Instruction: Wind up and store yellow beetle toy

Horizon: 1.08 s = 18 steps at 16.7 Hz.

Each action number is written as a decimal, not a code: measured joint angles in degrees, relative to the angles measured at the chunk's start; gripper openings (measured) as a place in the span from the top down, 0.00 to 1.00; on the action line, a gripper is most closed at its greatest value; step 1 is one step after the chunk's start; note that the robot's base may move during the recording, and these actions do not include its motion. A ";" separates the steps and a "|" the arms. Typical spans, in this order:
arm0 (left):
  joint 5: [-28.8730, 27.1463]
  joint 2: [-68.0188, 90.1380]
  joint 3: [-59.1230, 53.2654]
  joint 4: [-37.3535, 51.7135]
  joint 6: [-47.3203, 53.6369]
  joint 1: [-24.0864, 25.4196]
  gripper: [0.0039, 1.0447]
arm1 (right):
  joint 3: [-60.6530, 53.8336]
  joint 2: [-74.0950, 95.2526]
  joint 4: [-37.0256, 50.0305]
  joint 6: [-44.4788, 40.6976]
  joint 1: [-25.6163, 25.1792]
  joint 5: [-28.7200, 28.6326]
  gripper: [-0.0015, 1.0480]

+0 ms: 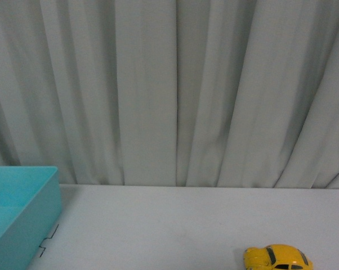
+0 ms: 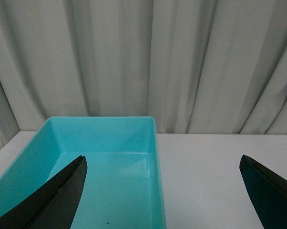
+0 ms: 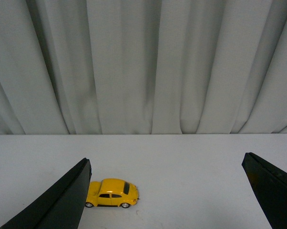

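The left gripper and right gripper are both hanging wide open, holding nothing. The yellow beetle toy is sitting on the white table near the right gripper, well apart from the teal bin.

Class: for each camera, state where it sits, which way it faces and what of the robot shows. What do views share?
Front view: on the robot's body, facing the curtain across the table; no arm shows.
Left wrist view: on the left wrist, looking into the teal bin; open left end effector frames it.
Right wrist view: on the right wrist, toward the yellow beetle toy; open right end effector shows.
Shared: front and right wrist show the toy; front and left wrist, the bin.
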 joint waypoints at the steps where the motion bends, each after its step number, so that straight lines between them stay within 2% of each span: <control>1: 0.00 0.00 0.00 0.00 0.00 0.00 0.06 | 0.00 0.00 0.00 -0.02 0.00 0.00 0.06; 4: 0.00 0.00 0.02 0.00 0.00 0.00 0.06 | 0.00 0.02 -0.22 0.13 -0.04 -0.09 0.06; 5: 0.00 0.00 0.00 -0.02 0.00 0.00 0.06 | 1.68 2.16 -6.21 2.27 -3.43 -6.19 0.06; 6: -0.02 0.00 0.00 0.02 0.00 0.00 0.06 | 1.77 10.05 0.35 2.99 -13.07 -15.32 0.06; 8: 0.04 0.00 0.00 0.00 0.00 0.00 0.06 | 4.79 35.43 24.94 0.79 -30.18 -30.27 0.06; 10: -0.02 0.00 0.00 -0.04 0.00 0.00 0.06 | 14.97 61.53 44.46 -2.29 -35.82 -34.49 0.06; 12: 0.00 0.00 0.00 0.00 0.00 0.00 0.06 | 27.23 82.53 50.86 -4.26 -33.22 -36.59 0.06; 14: -0.02 0.00 0.00 -0.02 0.00 0.00 0.06 | 38.16 95.89 47.25 -5.44 -27.87 -40.59 0.06; 15: 0.00 0.00 0.00 0.00 0.00 0.00 0.06 | 45.03 101.18 44.19 -7.15 -24.28 -44.61 0.06; 17: 0.00 0.00 0.00 0.00 0.00 0.00 0.06 | 56.76 106.22 30.12 -14.29 -18.45 -53.18 0.06; 18: -0.02 0.00 0.00 0.00 0.00 0.00 0.06 | 62.51 108.26 19.23 -21.79 -16.04 -57.16 0.06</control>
